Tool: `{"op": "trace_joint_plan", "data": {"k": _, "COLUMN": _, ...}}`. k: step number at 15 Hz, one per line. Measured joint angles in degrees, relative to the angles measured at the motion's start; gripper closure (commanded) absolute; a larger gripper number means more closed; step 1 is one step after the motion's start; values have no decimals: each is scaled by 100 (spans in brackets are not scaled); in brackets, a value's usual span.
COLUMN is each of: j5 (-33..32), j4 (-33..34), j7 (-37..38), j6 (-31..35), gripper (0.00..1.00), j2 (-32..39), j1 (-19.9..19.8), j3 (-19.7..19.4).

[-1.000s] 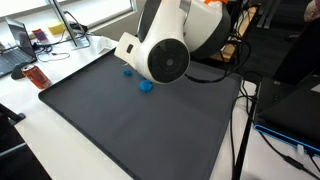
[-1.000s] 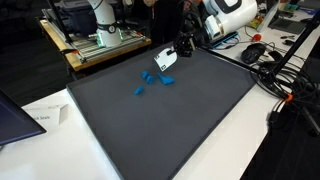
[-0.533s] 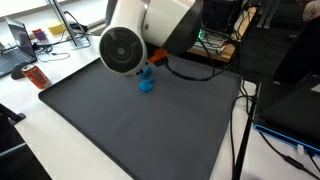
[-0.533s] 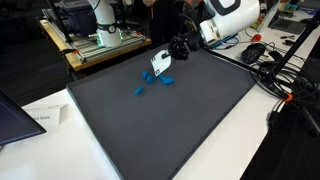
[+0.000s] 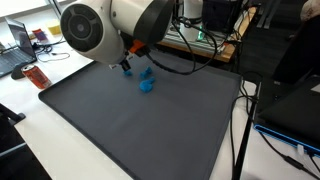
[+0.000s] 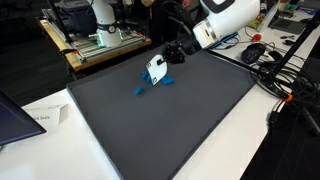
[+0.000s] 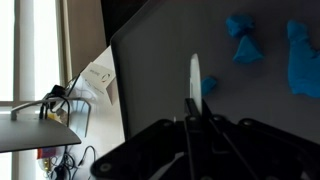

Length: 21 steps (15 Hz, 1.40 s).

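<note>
My gripper (image 6: 168, 55) hangs low over the far part of a dark grey mat (image 6: 190, 120), just above several small blue pieces (image 6: 168, 80). In the wrist view its jaws (image 7: 193, 108) stand pressed together, with a thin white flat piece (image 7: 195, 72) sticking out edge-on between the tips. That white piece (image 6: 155, 68) shows as a small card with black marks. The blue pieces lie ahead at upper right in the wrist view (image 7: 246, 50). Several blue pieces lie on the mat (image 5: 140, 130) near the gripper (image 5: 126, 64).
The mat lies on a white table (image 6: 240, 150). A paper sheet (image 6: 40, 118) lies at one corner of the table. A red can (image 5: 36, 75) and cables lie beyond the mat's edge. A workbench (image 6: 100, 45) with equipment stands behind the mat.
The arm has shifted a little over the mat, its big wrist joint moving left in an exterior view. The gripper with the white piece has moved a little nearer the blue pieces.
</note>
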Motion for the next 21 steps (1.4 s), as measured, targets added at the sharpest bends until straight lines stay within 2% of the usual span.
{"op": "trace_joint_plan", "data": {"k": 6, "j5": 104, "j4": -749, "j7": -738, "j6": 743, "gripper": 99, "j2": -551, "j1": -192, "j3": -48}}
{"op": "trace_joint_plan", "data": {"k": 14, "j5": 720, "j4": -2113, "j7": -1271, "j6": 1953, "gripper": 99, "j2": -1504, "j1": -431, "j3": -44}}
{"op": "trace_joint_plan", "data": {"k": 21, "j5": 1273, "j4": -2782, "j7": -1728, "j6": 2679, "gripper": 99, "j2": -2011, "j1": -636, "j3": -42}}
